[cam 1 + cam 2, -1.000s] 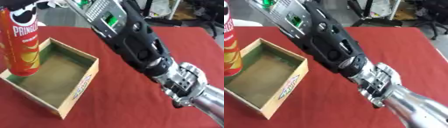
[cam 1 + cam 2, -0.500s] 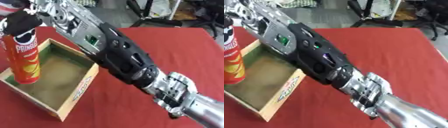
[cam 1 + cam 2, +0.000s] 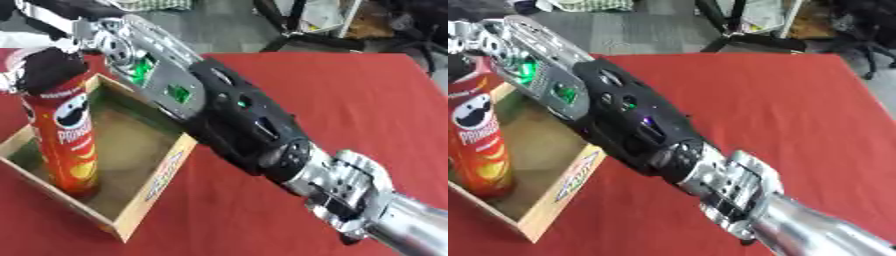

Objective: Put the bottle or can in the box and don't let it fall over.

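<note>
The can (image 3: pixel 68 145) stands upright in the box (image 3: pixel 157 175), its base on the floor near the left wall. The right hand (image 3: pixel 44 75) caps its top from directly above, fingers curled round the lid, so letting go means lifting straight up along the can's long axis

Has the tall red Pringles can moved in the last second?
Yes. The tall red Pringles can has shifted from the shallow wooden box's left corner toward the middle of its near-left wall.

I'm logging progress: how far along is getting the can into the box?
Mostly done: the Pringles can stands upright with its base inside the wooden box, near the front left corner. In hand: the right hand covers the can's top. Left: let go without tipping it.
</note>
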